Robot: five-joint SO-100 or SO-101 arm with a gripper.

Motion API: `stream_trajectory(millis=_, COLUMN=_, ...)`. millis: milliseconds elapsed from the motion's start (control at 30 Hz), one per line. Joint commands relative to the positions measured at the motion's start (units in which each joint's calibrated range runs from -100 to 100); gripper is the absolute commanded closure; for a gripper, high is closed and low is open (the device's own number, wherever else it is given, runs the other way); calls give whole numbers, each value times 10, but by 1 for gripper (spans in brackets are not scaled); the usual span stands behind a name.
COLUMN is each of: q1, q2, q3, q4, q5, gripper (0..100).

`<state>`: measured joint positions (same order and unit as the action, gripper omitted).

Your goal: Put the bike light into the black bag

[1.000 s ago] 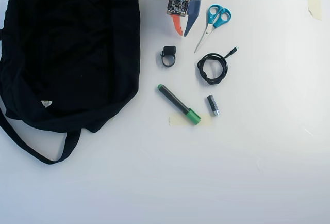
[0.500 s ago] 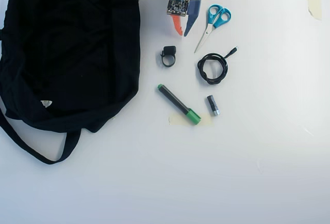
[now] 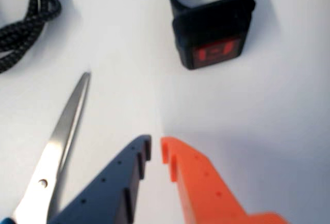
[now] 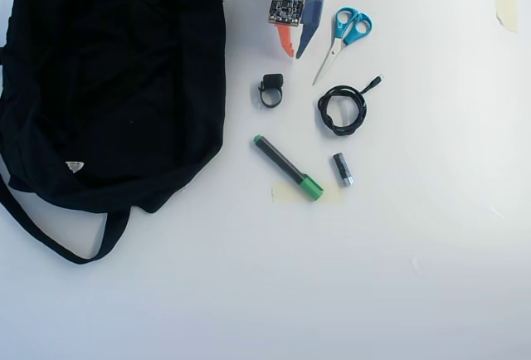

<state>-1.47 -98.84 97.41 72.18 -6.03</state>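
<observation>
Our blue-and-orange pincer (image 3: pixel 155 149) sat nearly pressed together, empty, low over the white worktop (image 4: pixel 398 277). Just ahead lay the small matte black boxy bike light (image 3: pixel 212 33) with its loop strap; we should spread wider, straddling its body. The large soft black fabric bag (image 4: pixel 108 78) lay well apart.

Path ahead: bare table lies between the gripper (image 4: pixel 294 53) and the bike light (image 4: pixel 270 90).
Right flank: scissors (image 4: pixel 343 38) lie just beside the gripper in the overhead view; their blade (image 3: pixel 59 146) runs along the blue finger.
Further right: coiled cable (image 4: pixel 343 109).
Below: marker (image 4: pixel 287 167), small cylinder (image 4: pixel 343 169).
Left: black bag (image 4: pixel 108 78), with open table between it and the light.
</observation>
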Motion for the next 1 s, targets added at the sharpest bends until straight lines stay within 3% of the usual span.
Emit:
stream_trajectory(millis=0, q1=-3, q2=-6, q3=20, q4=9, q5=-1, gripper=98)
stream_trajectory(millis=967, q1=-3, q2=6, q3=20, q4=-22, q5=-1, gripper=97)
